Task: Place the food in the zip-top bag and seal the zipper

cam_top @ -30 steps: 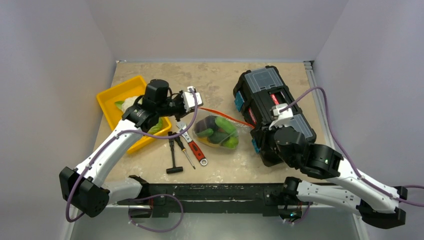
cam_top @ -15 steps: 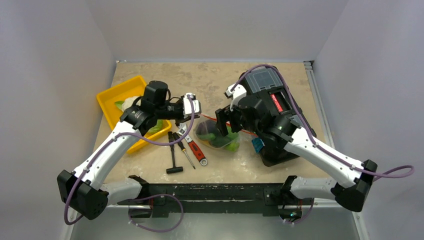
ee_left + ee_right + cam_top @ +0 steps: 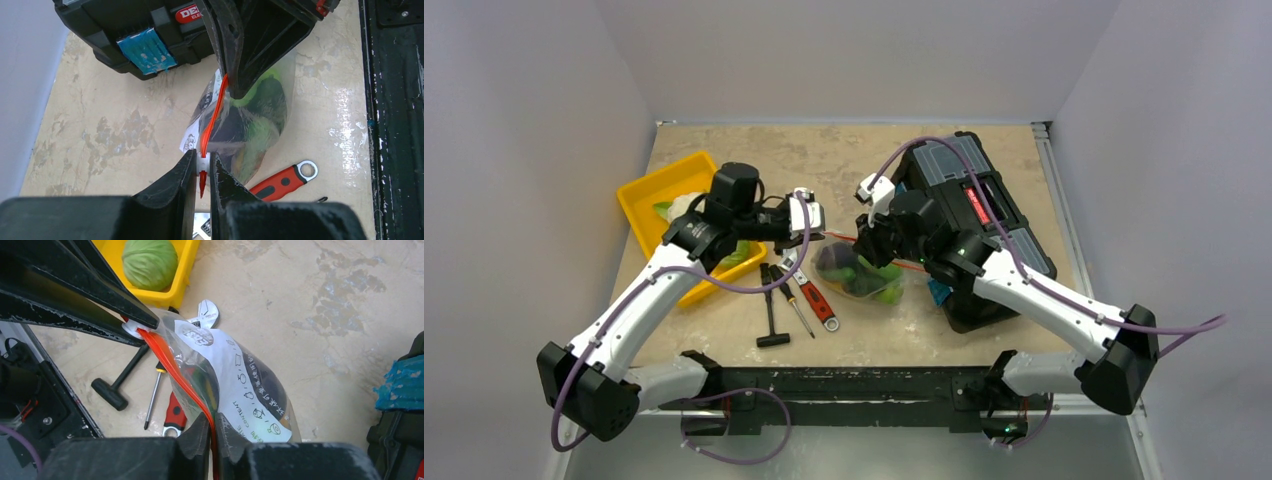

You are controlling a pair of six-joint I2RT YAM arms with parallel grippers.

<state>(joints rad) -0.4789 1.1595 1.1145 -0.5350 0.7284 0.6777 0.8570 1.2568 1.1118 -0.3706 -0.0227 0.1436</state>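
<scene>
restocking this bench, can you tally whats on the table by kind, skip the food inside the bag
Hand tools: 3 (T-handle tool, screwdriver, red wrench)
Containers: 3 (yellow tray, toolbox, zip-top bag)
Loose vegetables in the tray: 2 (cabbage, cauliflower)
Total: 8

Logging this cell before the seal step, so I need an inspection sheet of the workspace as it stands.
Surface: beige table, mottled with stains.
Job's things: zip-top bag holds the food; zipper stretched between the grippers.
Clutter: yellow tray with cabbage, wrench, screwdriver, T-handle tool, black toolbox.
Grippers: left gripper shut on the zipper's white tip; right gripper shut on the zipper.
Cables: purple cables loop over both arms.
Surroundings: plain pale walls.
</scene>
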